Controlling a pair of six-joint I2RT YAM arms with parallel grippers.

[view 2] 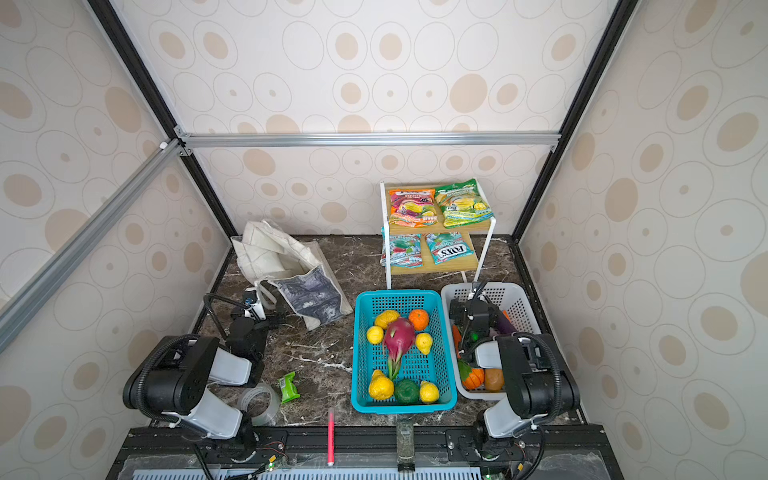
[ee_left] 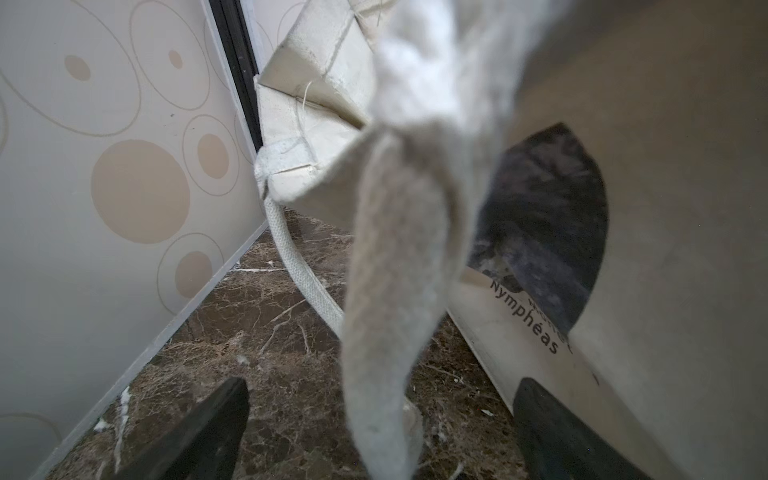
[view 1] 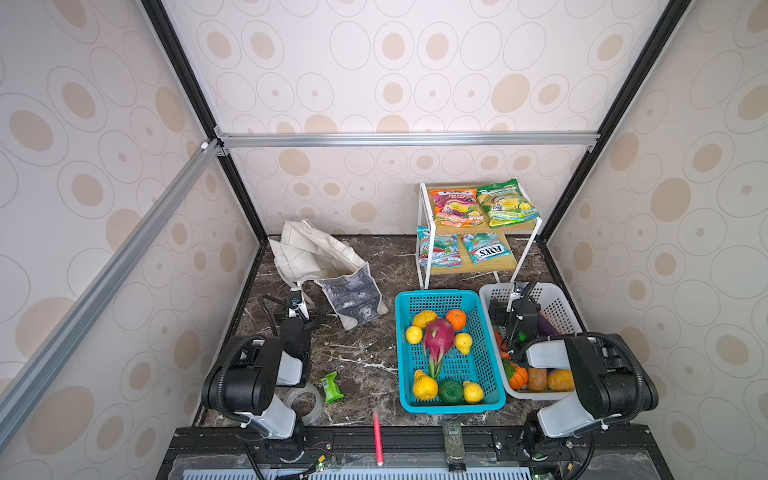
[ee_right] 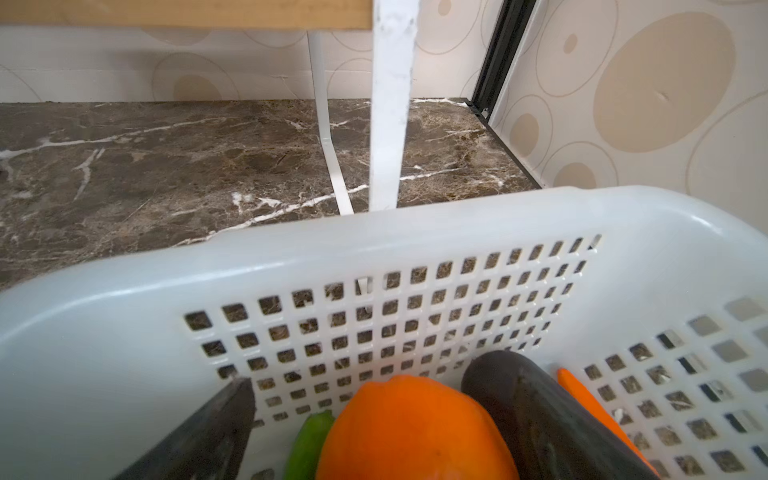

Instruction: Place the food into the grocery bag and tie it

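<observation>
Bright, even, soft-shadowed light; top views bow at the edges; the strap (ee_left: 395, 291) near the lens looks blurred.

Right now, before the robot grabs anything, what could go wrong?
The grocery bag lies crumpled and slumped, so food could miss its mouth and roll away. Its strap hangs loose between the open left jaws and might slip out when they close. The orange pepper sits tight against the dark eggplant, so the open right jaws may nudge both.
</observation>
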